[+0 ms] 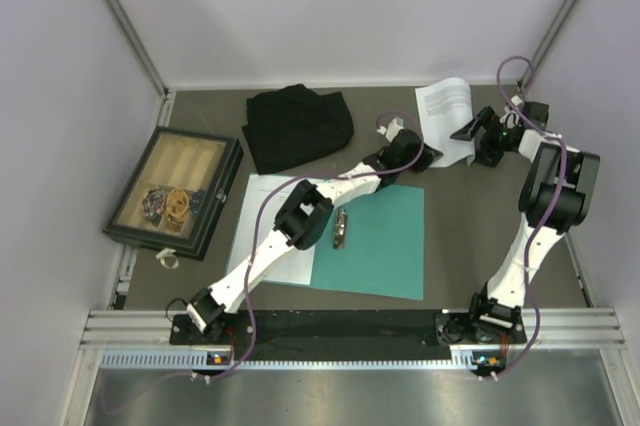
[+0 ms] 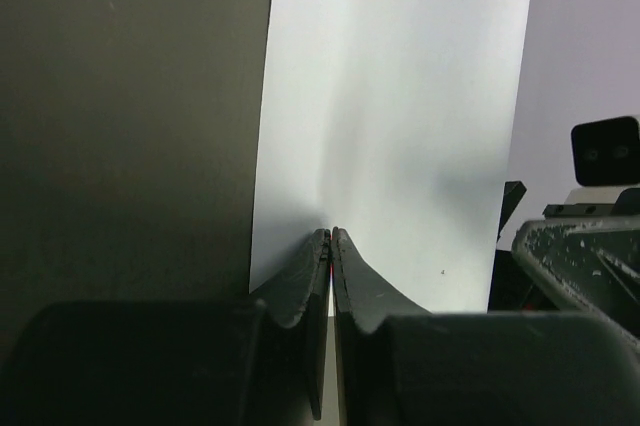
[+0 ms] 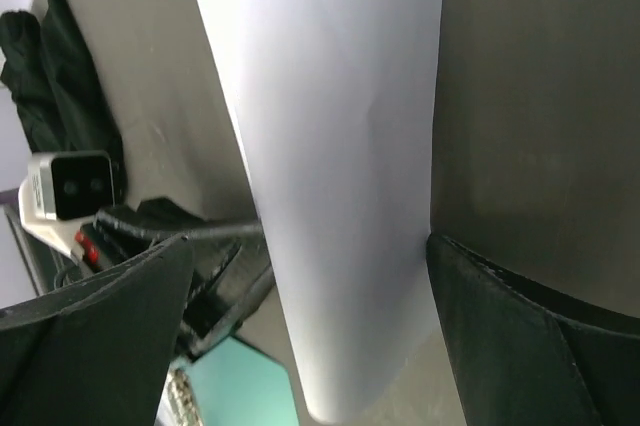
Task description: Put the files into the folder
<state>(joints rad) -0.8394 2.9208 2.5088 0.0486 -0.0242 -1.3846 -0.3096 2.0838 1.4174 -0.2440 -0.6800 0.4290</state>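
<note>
Pinching sheet (image 1: 445, 106) edge w/ L fingers (image 2: 300, 276); holding R fingers (image 3: 500, 346) wide astride it. Expect light, floppy, slick paper: grip at edge, lift slow, avoid creasing.

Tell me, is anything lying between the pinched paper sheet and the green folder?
Nothing visible does. The sheet, pinched by the left gripper, lies just beyond the folder; only the left arm reaches across it.

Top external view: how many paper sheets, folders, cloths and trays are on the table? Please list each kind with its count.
white paper sheets: 2
teal folder: 1
black cloth: 1
wooden tray: 1
Total: 5
</note>
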